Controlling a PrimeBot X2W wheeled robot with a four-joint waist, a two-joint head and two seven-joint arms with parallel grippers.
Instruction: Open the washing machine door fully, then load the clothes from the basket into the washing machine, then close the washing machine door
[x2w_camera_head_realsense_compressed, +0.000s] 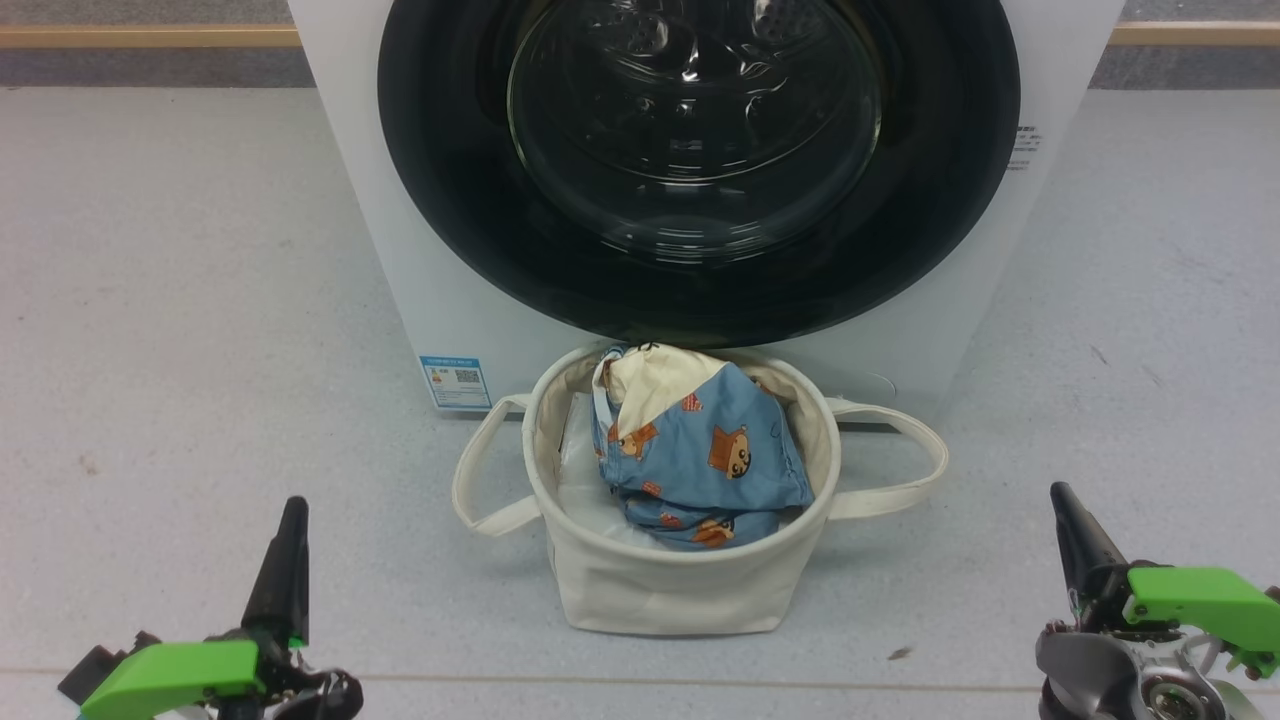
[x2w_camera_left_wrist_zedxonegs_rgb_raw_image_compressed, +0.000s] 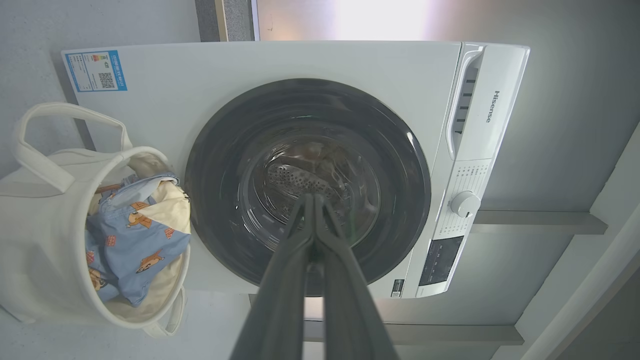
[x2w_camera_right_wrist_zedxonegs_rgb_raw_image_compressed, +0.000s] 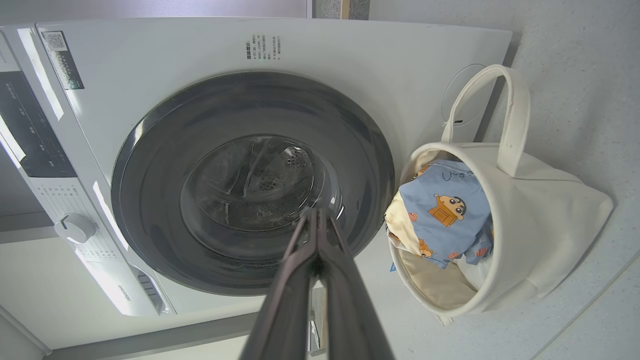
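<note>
Across the top centre of the head view, the washing machine door (x2w_camera_head_realsense_compressed: 698, 170) sits shut against the white washing machine (x2w_camera_head_realsense_compressed: 345, 200). Just below it, at frame centre, the basket (x2w_camera_head_realsense_compressed: 680, 590) stands on the floor (x2w_camera_head_realsense_compressed: 150, 350) close to the machine's front, the clothes (x2w_camera_head_realsense_compressed: 700, 450) bundled inside. At lower left the left gripper (x2w_camera_head_realsense_compressed: 290, 520) has its fingers pressed together, holding nothing; at lower right the right gripper (x2w_camera_head_realsense_compressed: 1068, 520) is likewise pressed together and empty, both well apart from the basket.
</note>
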